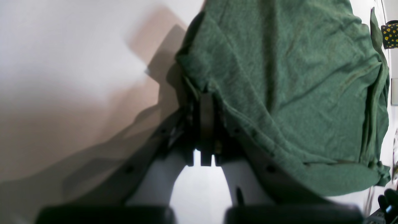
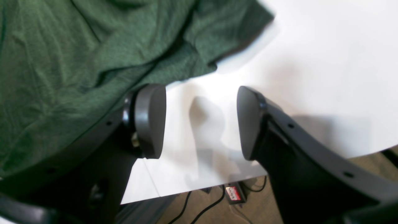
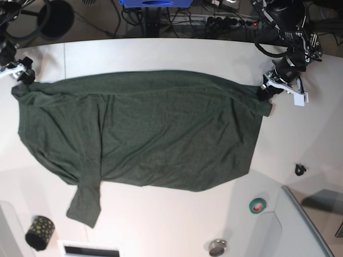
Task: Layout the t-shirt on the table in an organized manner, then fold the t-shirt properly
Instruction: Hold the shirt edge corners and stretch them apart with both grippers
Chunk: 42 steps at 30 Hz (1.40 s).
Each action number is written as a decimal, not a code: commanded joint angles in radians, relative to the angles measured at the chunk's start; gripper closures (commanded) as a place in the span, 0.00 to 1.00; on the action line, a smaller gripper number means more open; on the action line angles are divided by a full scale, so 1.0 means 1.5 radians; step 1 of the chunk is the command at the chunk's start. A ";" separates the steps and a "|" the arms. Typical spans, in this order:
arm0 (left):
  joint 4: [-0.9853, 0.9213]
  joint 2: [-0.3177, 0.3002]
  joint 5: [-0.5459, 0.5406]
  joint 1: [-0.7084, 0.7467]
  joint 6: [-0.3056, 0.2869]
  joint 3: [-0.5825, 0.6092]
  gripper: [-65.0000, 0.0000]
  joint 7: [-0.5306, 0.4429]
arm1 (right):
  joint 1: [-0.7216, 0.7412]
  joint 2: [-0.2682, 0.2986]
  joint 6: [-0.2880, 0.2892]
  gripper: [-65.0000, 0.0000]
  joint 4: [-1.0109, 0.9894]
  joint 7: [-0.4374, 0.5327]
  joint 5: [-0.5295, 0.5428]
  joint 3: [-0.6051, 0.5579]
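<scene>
Dark green t-shirt [image 3: 144, 134] spread wide across the white table [image 3: 161, 53], hem end toward the base view's right, one short sleeve [image 3: 84, 206] trailing toward the near edge. Left gripper [image 1: 206, 105] closed tight on the t-shirt's corner at the right of the base view, fabric bunched between the fingers. Right gripper [image 2: 200, 121] at the opposite corner, jaws standing wide apart over bare table, nothing between the pads [image 2: 150, 119], cloth lying against the outer side of one finger. Also on the table: dotted dark cup [image 3: 39, 232], green tape roll [image 3: 258, 205], small round metal item [image 3: 217, 247].
</scene>
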 commanded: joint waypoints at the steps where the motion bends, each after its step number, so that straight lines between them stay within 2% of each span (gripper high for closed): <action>1: 0.000 -0.007 0.044 0.008 0.019 0.000 1.00 0.032 | 0.010 0.011 0.006 0.48 0.002 0.013 0.013 0.003; 4: 0.000 -0.012 0.044 0.008 0.019 -0.002 1.00 0.033 | 0.018 0.010 0.012 0.47 -0.029 0.013 0.045 0.004; 7: 0.000 -0.016 0.044 0.009 0.019 -0.003 1.00 0.033 | 0.013 0.023 0.052 0.45 -0.078 0.012 0.140 0.004; 10: 0.000 -0.016 0.044 0.009 0.019 -0.003 1.00 0.033 | 0.005 0.038 0.063 0.32 -0.129 0.004 0.214 0.004; 12: 0.000 -0.016 0.044 0.009 0.019 -0.003 1.00 0.033 | 0.003 0.044 0.065 0.29 -0.146 0.005 0.237 0.003; 25: 0.000 -0.016 0.044 0.003 0.019 -0.002 1.00 0.036 | 0.035 0.049 0.063 0.31 -0.192 0.010 0.239 0.003; 29: 0.000 -0.016 0.044 0.004 0.019 -0.003 1.00 0.036 | 0.048 0.067 0.064 0.32 -0.227 0.010 0.240 0.004; 33: 0.000 -0.016 0.044 0.006 0.019 -0.003 1.00 0.036 | 0.049 0.073 0.065 0.44 -0.232 0.018 0.241 0.004; 36: 0.000 -0.016 0.044 0.006 0.019 -0.003 1.00 0.036 | 0.049 0.073 0.065 0.44 -0.232 0.042 0.239 0.003; 42: 0.000 -0.016 0.044 0.004 0.019 -0.003 1.00 0.036 | 0.051 0.073 0.061 0.43 -0.233 0.047 0.239 0.003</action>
